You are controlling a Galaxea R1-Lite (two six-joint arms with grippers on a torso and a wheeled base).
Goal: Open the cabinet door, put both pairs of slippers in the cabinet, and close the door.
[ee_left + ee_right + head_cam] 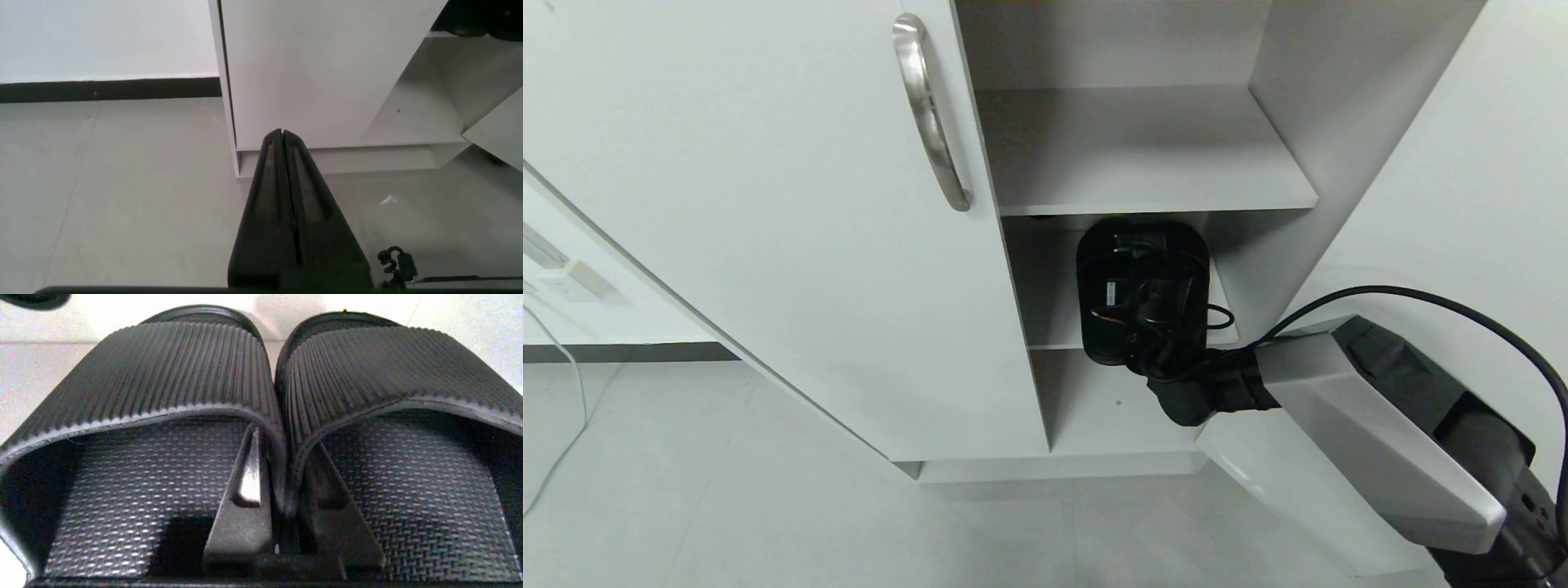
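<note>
The pair of black rubber slippers with ribbed straps (184, 380) is inside the white cabinet (1339, 98), in the middle compartment under the upper shelf (1143, 155). I cannot tell if the soles rest on the board. The right gripper (283, 447) pinches the two inner side walls of the slippers together between its narrow fingers (249, 469). The white cabinet door (768, 229) with a curved metal handle (931, 114) is shut; the other door stands open. The left gripper (282, 145), fingers pressed together and empty, hangs low over the grey tiled floor (122, 188), near the cabinet base.
</note>
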